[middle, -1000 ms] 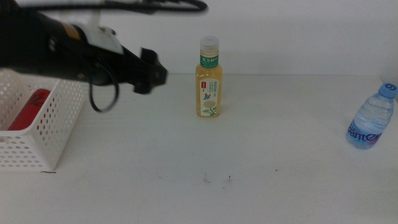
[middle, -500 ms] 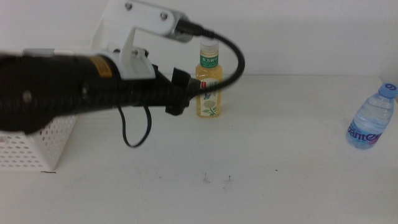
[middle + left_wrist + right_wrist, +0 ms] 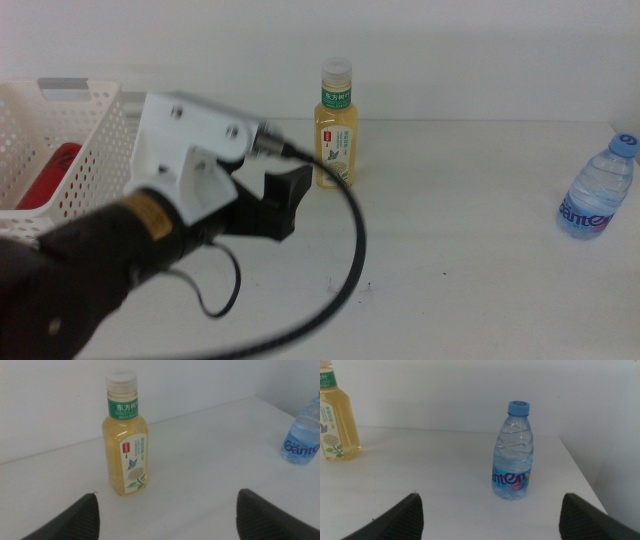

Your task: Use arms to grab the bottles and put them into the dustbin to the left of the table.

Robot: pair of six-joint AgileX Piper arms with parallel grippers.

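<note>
A yellow tea bottle (image 3: 337,125) (image 3: 126,440) (image 3: 337,420) stands upright at the back middle of the white table (image 3: 460,260). My left gripper (image 3: 281,203) (image 3: 167,507) is open, close in front of it and slightly to its left, with nothing between the jaws. At the far right edge stands a clear water bottle (image 3: 597,190) (image 3: 302,435) (image 3: 514,455) with a blue cap. The right gripper (image 3: 490,507) is open, facing that bottle from a distance; this arm is out of the middle view. A red can (image 3: 45,178) lies inside the white dustbin (image 3: 95,120) at the left.
The left arm's black body and its looping cable (image 3: 345,270) fill the lower left of the middle view. A few dark specks (image 3: 369,287) mark the tabletop in front of the tea bottle.
The left arm swung away from above the dustbin toward the tea bottle, then dropped lower and nearer the camera. The dustbin and red can show again. Both bottles stayed put.
</note>
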